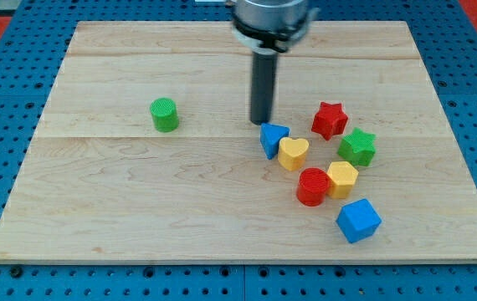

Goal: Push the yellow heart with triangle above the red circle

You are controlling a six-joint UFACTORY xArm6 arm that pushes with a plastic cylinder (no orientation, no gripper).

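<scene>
The yellow heart point(293, 153) lies right of the board's middle, touching the blue triangle point(273, 139) on its upper left. The red circle point(312, 186) lies just below and to the right of the heart, touching a yellow hexagon point(342, 179) on its right. My tip point(260, 122) stands on the board just above and left of the blue triangle, very close to it or touching it.
A red star point(330, 119) and a green star point(357, 147) lie to the right of the heart. A blue cube point(358, 220) lies below the yellow hexagon. A green cylinder point(165, 114) stands alone at the left. The wooden board point(138, 209) rests on a blue pegboard.
</scene>
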